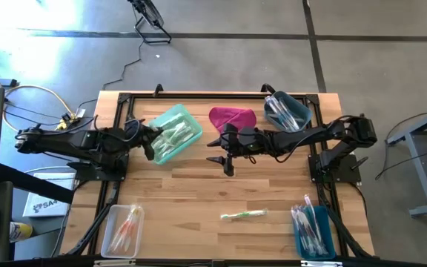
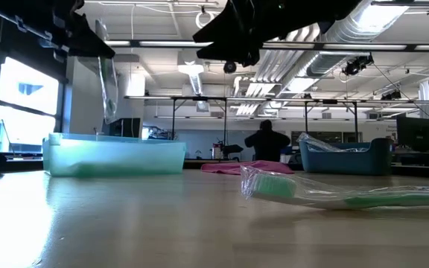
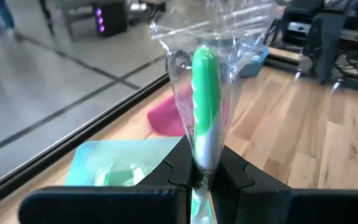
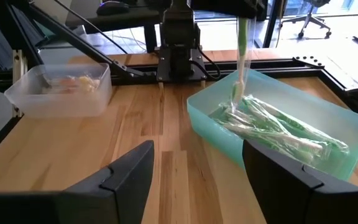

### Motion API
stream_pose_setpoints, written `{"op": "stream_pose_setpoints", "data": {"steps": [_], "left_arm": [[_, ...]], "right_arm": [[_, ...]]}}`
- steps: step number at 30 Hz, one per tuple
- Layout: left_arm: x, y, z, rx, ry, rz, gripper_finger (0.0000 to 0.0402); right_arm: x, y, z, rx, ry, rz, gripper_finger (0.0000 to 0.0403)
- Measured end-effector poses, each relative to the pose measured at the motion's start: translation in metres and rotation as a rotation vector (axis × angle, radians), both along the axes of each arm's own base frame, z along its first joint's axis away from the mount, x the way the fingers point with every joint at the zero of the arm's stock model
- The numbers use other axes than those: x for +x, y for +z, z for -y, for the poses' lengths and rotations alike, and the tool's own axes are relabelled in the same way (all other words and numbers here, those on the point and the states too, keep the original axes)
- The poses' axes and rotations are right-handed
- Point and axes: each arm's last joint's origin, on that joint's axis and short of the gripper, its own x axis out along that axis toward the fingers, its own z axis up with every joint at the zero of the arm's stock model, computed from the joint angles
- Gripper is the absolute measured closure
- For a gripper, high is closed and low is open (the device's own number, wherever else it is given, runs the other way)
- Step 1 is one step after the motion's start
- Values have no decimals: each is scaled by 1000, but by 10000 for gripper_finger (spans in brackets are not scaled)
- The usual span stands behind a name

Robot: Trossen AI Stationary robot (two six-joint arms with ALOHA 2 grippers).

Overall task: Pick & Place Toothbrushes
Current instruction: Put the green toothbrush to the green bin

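Toothbrushes lay in four bins, one green toothbrush [image 1: 242, 215] loose on the table [image 1: 199, 185]; the left gripper [image 3: 202, 177] pinched another green-handled one [image 3: 204, 106] above the teal bin [image 1: 174, 133], the right gripper [image 1: 224, 154] gaped empty.

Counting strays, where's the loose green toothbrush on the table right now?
In the high view, the green toothbrush lies alone on bare wood near the front edge, right of centre, left of the blue bin.
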Motion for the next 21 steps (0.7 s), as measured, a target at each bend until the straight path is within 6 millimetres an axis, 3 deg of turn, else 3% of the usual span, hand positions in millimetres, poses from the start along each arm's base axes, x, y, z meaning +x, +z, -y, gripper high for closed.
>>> {"op": "stream_pose_setpoints", "data": {"steps": [10,16,21], "left_arm": [[4,24,0,-23,25,-174,375],[18,22,-1,30,78,-277,375],[26,19,-18,-2,197,-384,375]], "right_arm": [[0,0,0,0,0,-1,164],[0,0,0,1,0,-1,164],[0,-1,0,24,-8,-2,164]]}}
